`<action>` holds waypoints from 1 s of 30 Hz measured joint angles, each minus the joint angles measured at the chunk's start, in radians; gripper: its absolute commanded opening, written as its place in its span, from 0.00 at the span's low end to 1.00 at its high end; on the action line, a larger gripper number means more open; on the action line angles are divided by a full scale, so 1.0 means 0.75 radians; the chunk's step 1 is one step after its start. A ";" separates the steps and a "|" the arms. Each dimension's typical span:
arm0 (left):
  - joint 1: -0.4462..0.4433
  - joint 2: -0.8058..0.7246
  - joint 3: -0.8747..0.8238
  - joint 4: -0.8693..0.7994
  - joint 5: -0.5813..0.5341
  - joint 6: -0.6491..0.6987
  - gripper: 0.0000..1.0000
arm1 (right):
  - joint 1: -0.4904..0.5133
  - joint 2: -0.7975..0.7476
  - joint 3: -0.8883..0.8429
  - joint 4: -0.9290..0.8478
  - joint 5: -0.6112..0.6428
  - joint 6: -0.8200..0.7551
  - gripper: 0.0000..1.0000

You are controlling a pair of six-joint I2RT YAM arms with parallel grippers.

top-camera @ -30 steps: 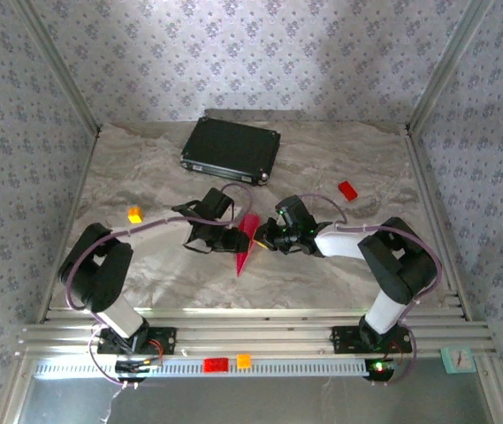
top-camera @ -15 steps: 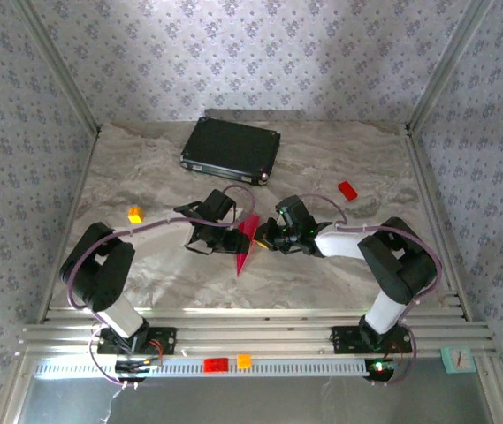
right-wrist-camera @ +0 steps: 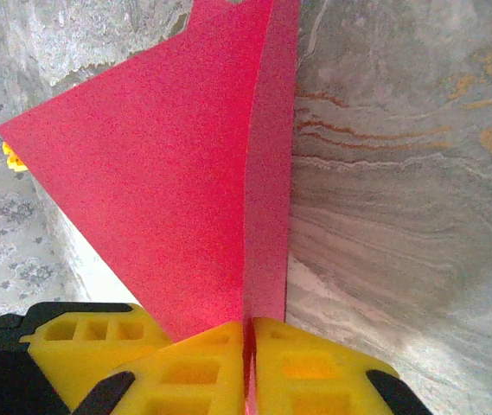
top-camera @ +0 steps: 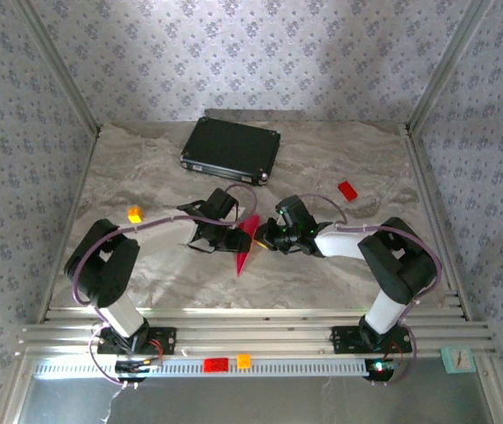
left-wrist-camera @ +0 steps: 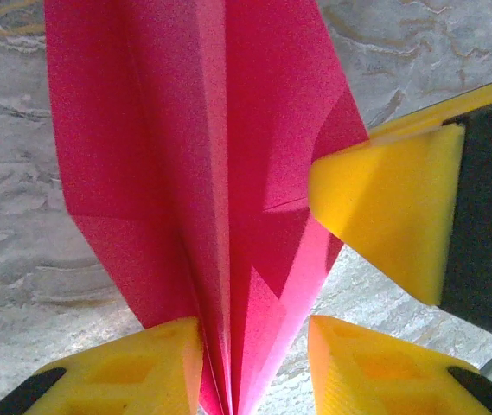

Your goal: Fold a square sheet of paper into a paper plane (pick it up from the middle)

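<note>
Two grippers flank the paper plane (left-wrist-camera: 228, 173). Right gripper (right-wrist-camera: 250, 341) — pinched shut on the centre fold. Left gripper (left-wrist-camera: 246, 337) — part open, the folded edge between its fingers (left-wrist-camera: 133, 367), unclamped. Paper judged light, limp, easily creased: likely best gripped at the stiffer multi-layer fold.

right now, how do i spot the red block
Find the black case far back on the table. Right of it and nearer, the red block lies alone on the marble. It is a small brick, not the thin pink paper mid-table.
</note>
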 measured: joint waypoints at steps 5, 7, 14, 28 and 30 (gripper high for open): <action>-0.013 0.019 0.026 -0.001 -0.001 0.011 0.35 | 0.000 0.000 0.000 0.000 0.000 0.000 0.13; -0.018 0.034 0.037 -0.002 -0.002 0.014 0.34 | -0.002 0.000 0.000 0.000 0.000 0.000 0.13; -0.025 0.069 0.063 -0.015 -0.036 0.030 0.32 | -0.005 0.000 -0.003 0.000 0.000 0.000 0.13; -0.030 0.102 0.071 -0.027 -0.096 0.033 0.25 | -0.009 0.000 -0.008 0.004 0.000 0.001 0.13; -0.031 0.106 0.073 -0.028 -0.104 0.033 0.25 | -0.009 0.000 -0.008 0.005 -0.001 0.001 0.13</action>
